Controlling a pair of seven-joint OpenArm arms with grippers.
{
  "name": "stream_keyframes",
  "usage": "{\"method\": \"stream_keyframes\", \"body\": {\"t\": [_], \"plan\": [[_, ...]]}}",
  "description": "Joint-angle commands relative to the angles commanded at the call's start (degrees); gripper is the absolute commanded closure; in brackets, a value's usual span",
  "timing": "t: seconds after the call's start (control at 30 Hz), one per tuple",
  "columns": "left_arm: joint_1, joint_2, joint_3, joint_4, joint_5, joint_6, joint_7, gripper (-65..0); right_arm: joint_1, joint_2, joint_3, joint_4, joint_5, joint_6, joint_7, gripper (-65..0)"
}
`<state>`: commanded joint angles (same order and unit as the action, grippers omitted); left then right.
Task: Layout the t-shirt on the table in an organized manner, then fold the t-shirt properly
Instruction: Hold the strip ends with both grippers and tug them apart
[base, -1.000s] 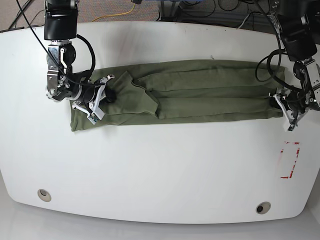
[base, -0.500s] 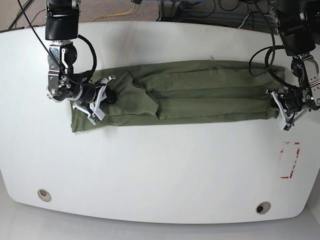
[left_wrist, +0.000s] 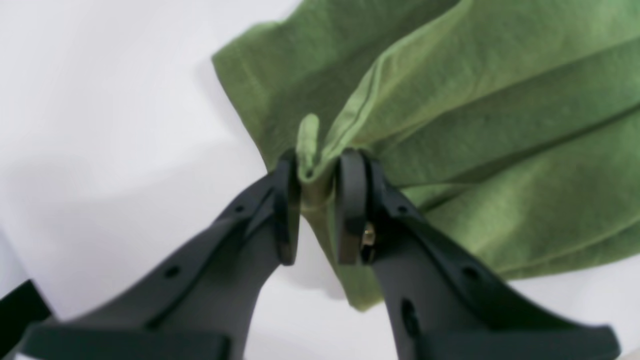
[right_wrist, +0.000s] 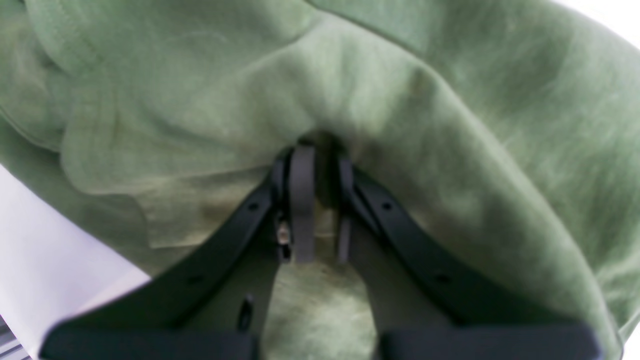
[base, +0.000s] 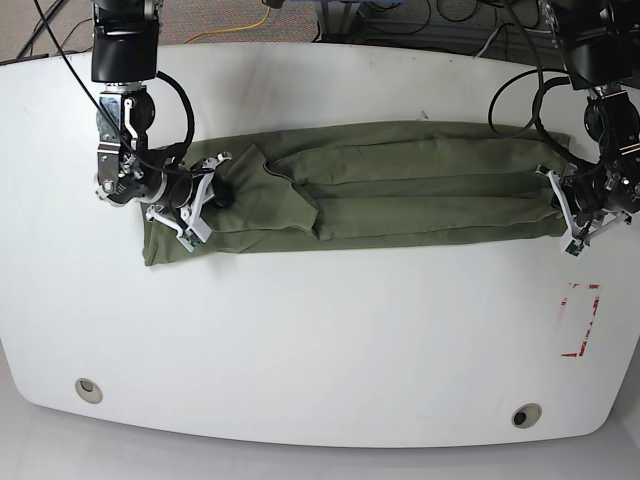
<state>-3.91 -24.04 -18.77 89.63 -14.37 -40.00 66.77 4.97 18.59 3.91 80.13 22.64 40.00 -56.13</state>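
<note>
The olive-green t-shirt (base: 380, 180) lies as a long folded band across the white table (base: 320, 340). In the base view my left gripper (base: 562, 205) grips its right end. The left wrist view shows that gripper (left_wrist: 318, 165) shut on a pinched fold of the t-shirt (left_wrist: 475, 125) at its edge. My right gripper (base: 212, 190) sits on the band's left part. In the right wrist view its fingers (right_wrist: 302, 200) are nearly closed with bunched t-shirt (right_wrist: 425, 100) cloth between and over them.
A red tape rectangle (base: 580, 320) marks the table near the right edge, below the left gripper. Two round grommet holes (base: 88, 389) (base: 526, 415) sit near the front edge. Cables and floor lie beyond the far edge.
The left arm has risen toward the far side of the table, carrying the shirt's right end slightly up and right. The right arm has barely moved.
</note>
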Motion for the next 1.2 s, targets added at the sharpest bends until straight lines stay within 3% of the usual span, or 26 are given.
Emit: {"method": "stream_keyframes", "body": {"t": [0.27, 0.63, 0.93, 1.0, 1.13, 1.2], "plan": [[0.26, -0.18, -1.05, 0.97, 0.00, 0.00, 0.53, -10.1, 0.00, 0.00, -0.18, 0.00, 0.00, 0.00, 0.00, -5.7], [5.10, -3.60, -5.89, 1.05, 0.00, 0.00, 2.64, -10.1, 0.00, 0.00, -0.09, 0.00, 0.00, 0.00, 0.00, -5.7], [6.77, -3.78, -7.82, 1.05, -0.09, 0.00, 2.64, -11.3, 0.00, -0.09, -0.35, 0.00, 0.00, 0.00, 0.00, -5.7], [6.51, -3.69, -8.18, 0.97, -0.09, 0.00, 2.64, -16.1, 0.00, -0.09, -0.35, 0.00, 0.00, 0.00, 0.00, -5.7], [6.15, -3.08, -10.81, 0.70, -0.09, 0.00, 2.64, -38.5, 0.00, -0.09, -0.35, 0.00, 0.00, 0.00, 0.00, -5.7], [4.75, -1.49, -12.22, 0.53, -0.53, 0.00, 2.64, -42.2, 0.00, -0.09, -0.35, 0.00, 0.00, 0.00, 0.00, -5.7]]}}
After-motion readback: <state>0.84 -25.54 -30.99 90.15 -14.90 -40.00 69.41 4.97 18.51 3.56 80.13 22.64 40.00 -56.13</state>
